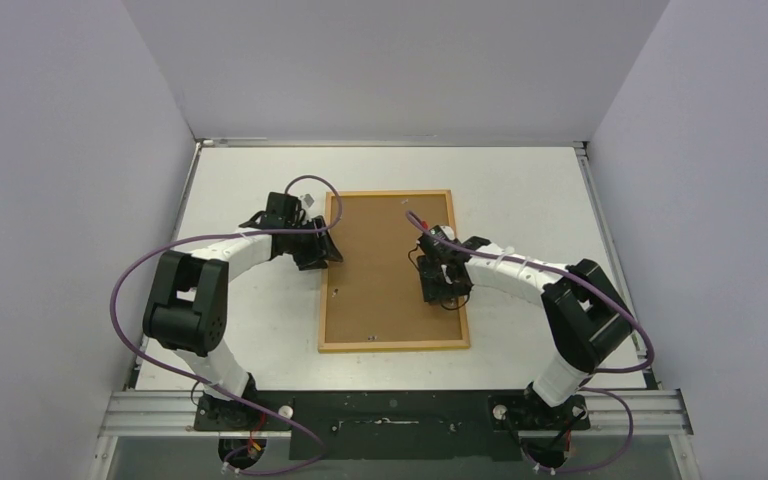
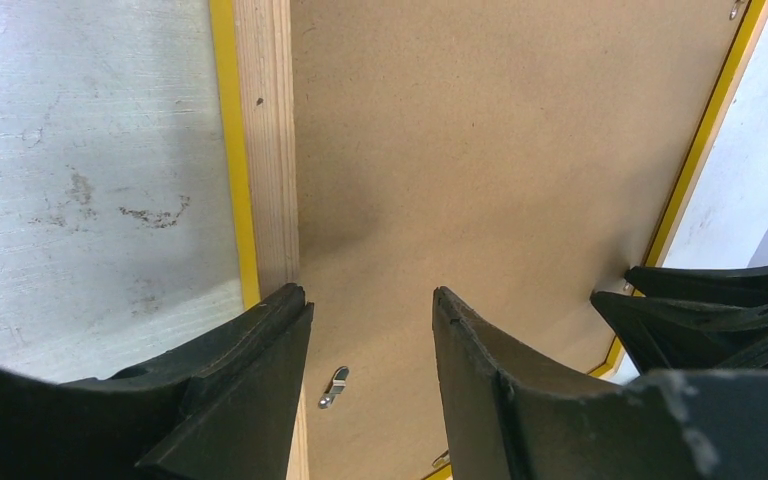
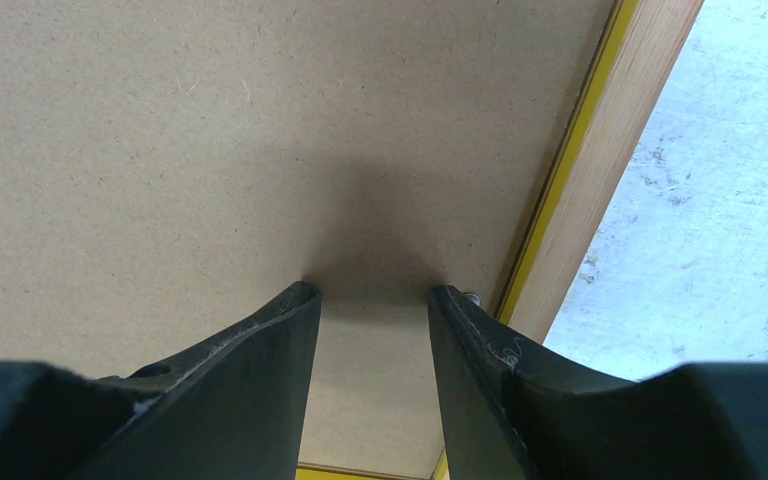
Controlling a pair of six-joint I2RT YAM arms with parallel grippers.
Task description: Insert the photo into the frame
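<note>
Though face-down, frame point(image 1: 394, 346) front unseen.

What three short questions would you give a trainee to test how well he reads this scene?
1. True or false: the frame lies with its yellow front facing up.
2. What covers the inside of the frame? A: a brown backing board. B: a printed picture of a building. C: a mirror.
3. Short answer: is the photo visible in any view?
Key: 1 false; 2 A; 3 no.
</note>
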